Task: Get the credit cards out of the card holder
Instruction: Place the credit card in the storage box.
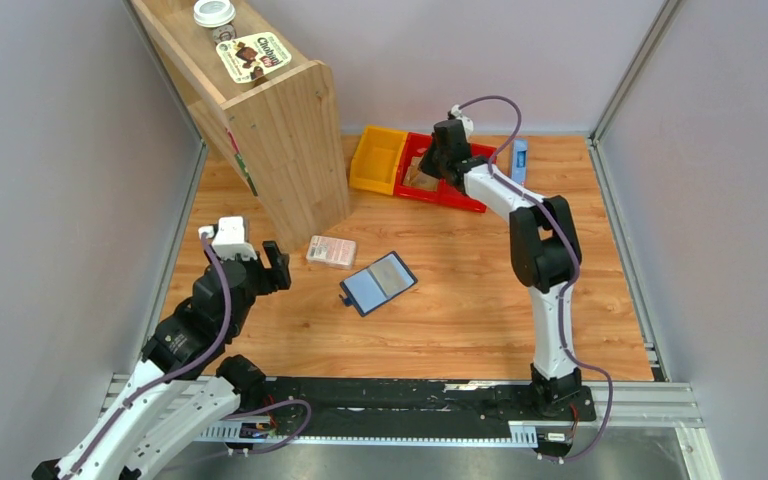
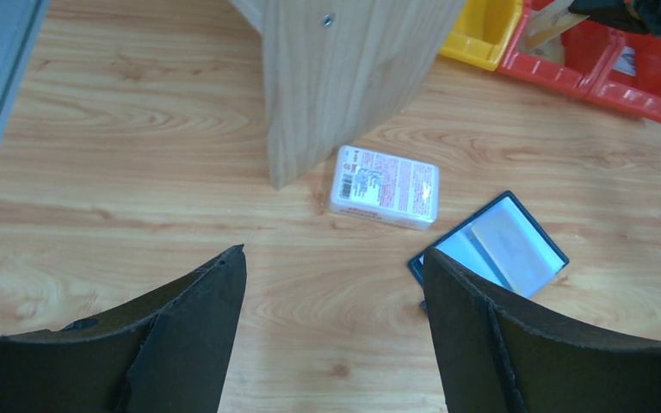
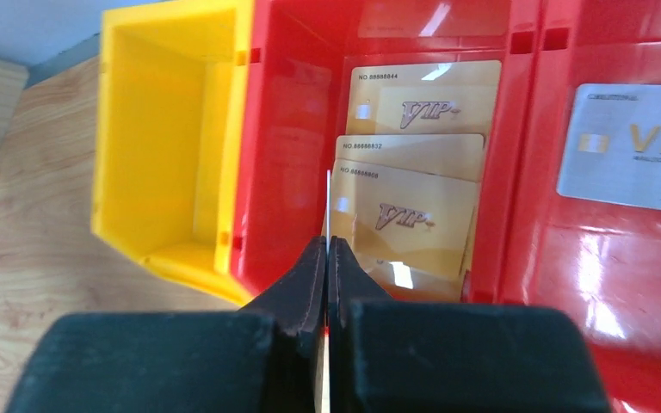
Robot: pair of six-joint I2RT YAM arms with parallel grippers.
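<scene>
**Q:** What is my right arm doing?

**A:** My right tool (image 3: 328,258) is pressed together on a thin pale card (image 3: 328,202), seen edge-on. It holds the card upright above the red bin (image 3: 284,155) at the far side of the table (image 1: 460,320). Three gold VIP cards (image 3: 409,219) lie overlapping in the compartment beneath it. A grey-white VIP card (image 3: 628,151) lies in the neighbouring red compartment. A yellow bin (image 3: 172,146) touches the red one on its other side.

**Q:** And the card holder?

**A:** The navy card holder (image 1: 380,283) lies open and flat mid-table, well apart from the bins. One tucked card (image 2: 509,243) shows on its lighter inside. A pink-and-white packet (image 1: 331,251) sits just beside it, near the foot of the wooden shelf unit (image 1: 280,130). My left tool (image 2: 334,284) hovers over the table's left side, its fingers (image 2: 206,318) spread wide with nothing between them.
</scene>
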